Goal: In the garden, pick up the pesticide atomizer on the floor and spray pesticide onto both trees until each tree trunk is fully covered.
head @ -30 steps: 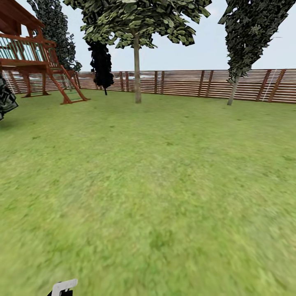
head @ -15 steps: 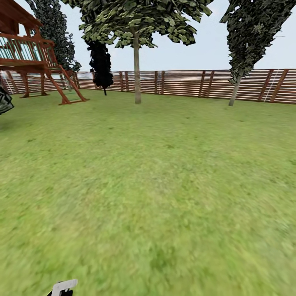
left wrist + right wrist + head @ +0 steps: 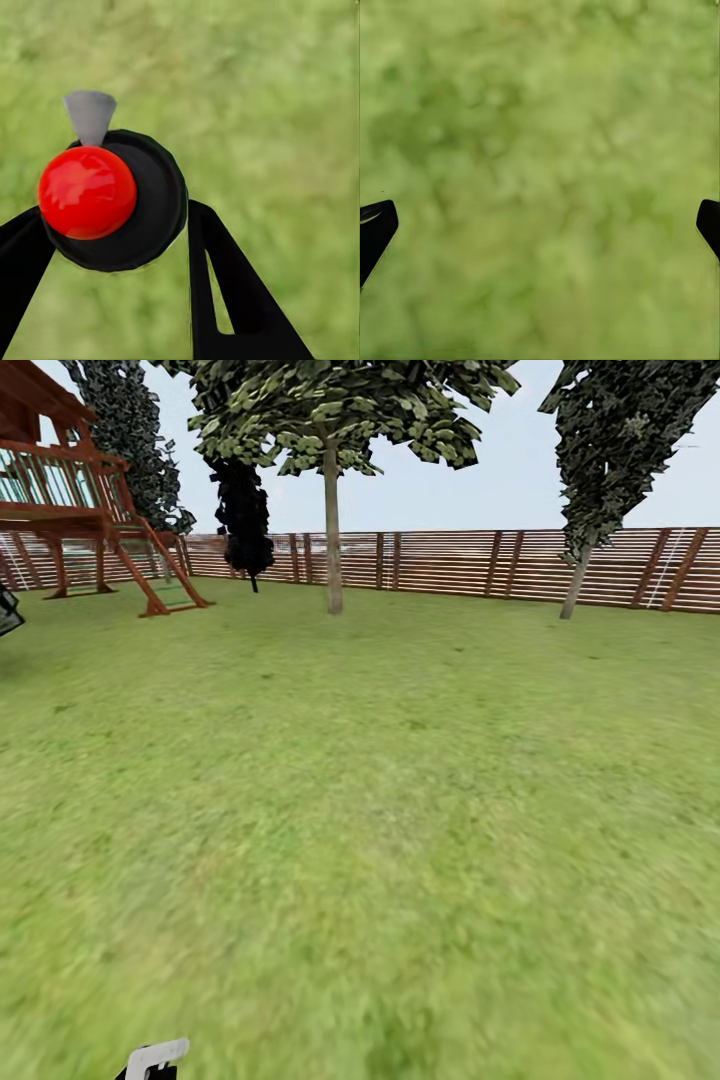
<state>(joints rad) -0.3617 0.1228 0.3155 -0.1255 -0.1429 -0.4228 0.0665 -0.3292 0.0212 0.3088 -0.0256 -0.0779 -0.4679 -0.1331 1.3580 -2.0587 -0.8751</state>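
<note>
The pesticide atomizer (image 3: 112, 195) has a black round body, a glossy red ball top and a grey nozzle. My left gripper (image 3: 112, 236) is shut on it, one black finger (image 3: 217, 285) on each side, above blurred grass. A small white piece (image 3: 157, 1055) pokes up at the head view's bottom edge. A tree with a straight grey-brown trunk (image 3: 333, 530) and a green crown stands far ahead near the fence. My right gripper (image 3: 540, 225) is open, with only grass between its fingertips (image 3: 375, 229).
A brown slat fence (image 3: 450, 563) closes the lawn's far side. A red-brown wooden play tower (image 3: 70, 500) stands at the far left. Dark narrow trees (image 3: 243, 510) rise by the fence, and a dark-crowned tree with a thin leaning trunk (image 3: 575, 585) at the right. Open grass (image 3: 380, 810) lies between.
The whole head view has shifted a little: the play tower slid left and the fence line sits slightly lower, so the camera moved. The white piece at the bottom stays put.
</note>
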